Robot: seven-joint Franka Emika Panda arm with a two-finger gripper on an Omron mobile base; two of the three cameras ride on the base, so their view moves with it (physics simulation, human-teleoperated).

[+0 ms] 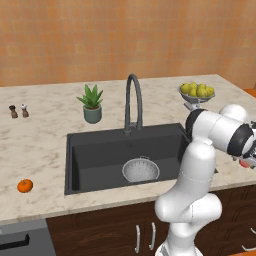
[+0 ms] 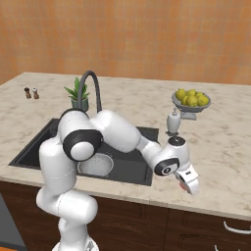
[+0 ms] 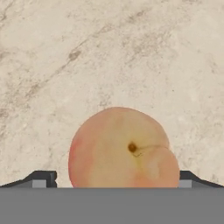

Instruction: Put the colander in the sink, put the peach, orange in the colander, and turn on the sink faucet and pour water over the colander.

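Observation:
The pinkish peach point(image 3: 122, 148) lies on the marble counter right of the sink, close under my hand. My gripper point(image 3: 114, 181) is open, one dark fingertip on each side of the fruit, with a small gap showing on the left. In the right base view the gripper point(image 2: 189, 183) hangs low over the counter's front edge, a bit of red peach point(image 2: 182, 185) beside it. The silver colander point(image 1: 141, 170) sits in the dark sink point(image 1: 75, 150), under the gooseneck faucet point(image 1: 133, 100). The orange point(image 1: 25, 185) rests on the counter left of the sink.
A potted plant point(image 1: 92, 104) stands behind the sink. A stemmed bowl of yellow-green fruit point(image 1: 196, 93) and a soap dispenser point(image 2: 173, 121) stand at the back right. Two small shakers point(image 1: 18, 111) are at the far left. The counter's front edge runs close to the hand.

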